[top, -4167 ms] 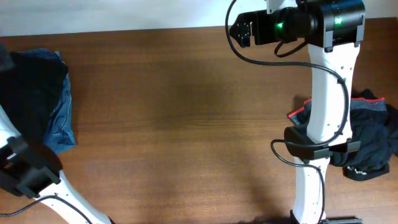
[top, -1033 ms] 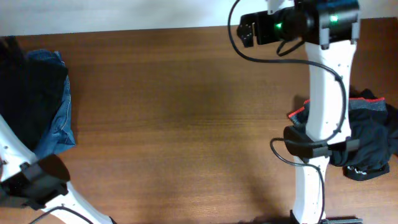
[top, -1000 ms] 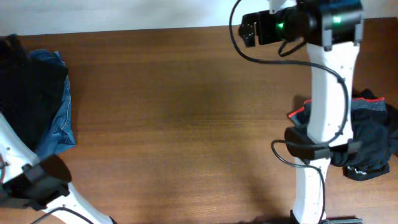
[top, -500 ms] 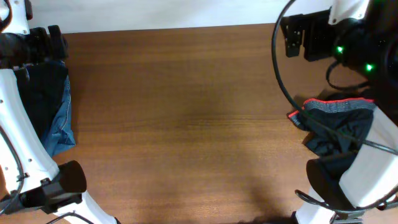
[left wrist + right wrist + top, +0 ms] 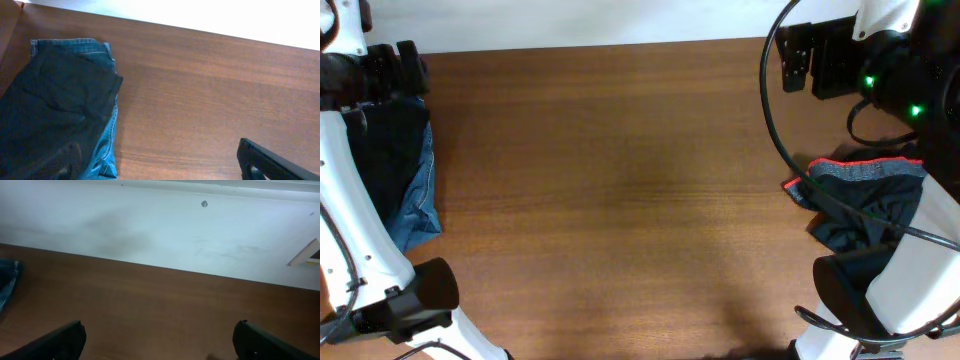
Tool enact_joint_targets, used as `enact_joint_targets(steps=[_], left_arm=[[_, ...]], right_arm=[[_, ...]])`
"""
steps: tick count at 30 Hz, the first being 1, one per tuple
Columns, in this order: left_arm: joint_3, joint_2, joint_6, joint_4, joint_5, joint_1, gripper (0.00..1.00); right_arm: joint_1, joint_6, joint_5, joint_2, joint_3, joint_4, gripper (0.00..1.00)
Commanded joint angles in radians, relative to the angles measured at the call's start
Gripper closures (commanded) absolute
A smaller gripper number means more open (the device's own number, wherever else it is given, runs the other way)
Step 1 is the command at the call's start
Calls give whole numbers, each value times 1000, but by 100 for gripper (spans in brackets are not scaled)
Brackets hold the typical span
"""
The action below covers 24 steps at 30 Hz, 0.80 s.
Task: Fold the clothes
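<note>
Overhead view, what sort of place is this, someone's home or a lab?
Probably a robotics lab bench: the white left arm and right arm flank a wooden table against a plain white wall, with black clothes and denim jeans piled at its ends.

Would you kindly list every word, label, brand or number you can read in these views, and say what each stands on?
None can be read: no print, label or number shows on the blue jeans, the black garment lying over them, the garment with the grey waistband, or the table.

Blue jeans on wooden table
</note>
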<state>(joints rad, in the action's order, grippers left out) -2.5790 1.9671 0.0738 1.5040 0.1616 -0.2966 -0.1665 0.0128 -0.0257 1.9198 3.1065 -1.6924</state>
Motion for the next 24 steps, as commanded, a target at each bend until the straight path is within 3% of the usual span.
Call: enact_joint_targets(steps=[1,8,11,15,20,24], left_arm=[[-13,-16,-2,0,10,0,1],[-13,-16,-2,1,10,0,1],[-13,-16,-2,0,10,-1,1],[-13,-16,-2,1,10,0,1],[-13,-16,-2,1,10,-1,1],[-13,-16,-2,1,10,-1,1]], right_arm=[[-8,6,12,3,5,-6,1],[-8,7,21,-33,4,-2,1],[-8,7,68,-126,-95,59,1],[-8,145,87,-449,-611,489,1],[20,171,77,-786,-1179,939,1],[90,171,-21,-999,-1544,1134,2]])
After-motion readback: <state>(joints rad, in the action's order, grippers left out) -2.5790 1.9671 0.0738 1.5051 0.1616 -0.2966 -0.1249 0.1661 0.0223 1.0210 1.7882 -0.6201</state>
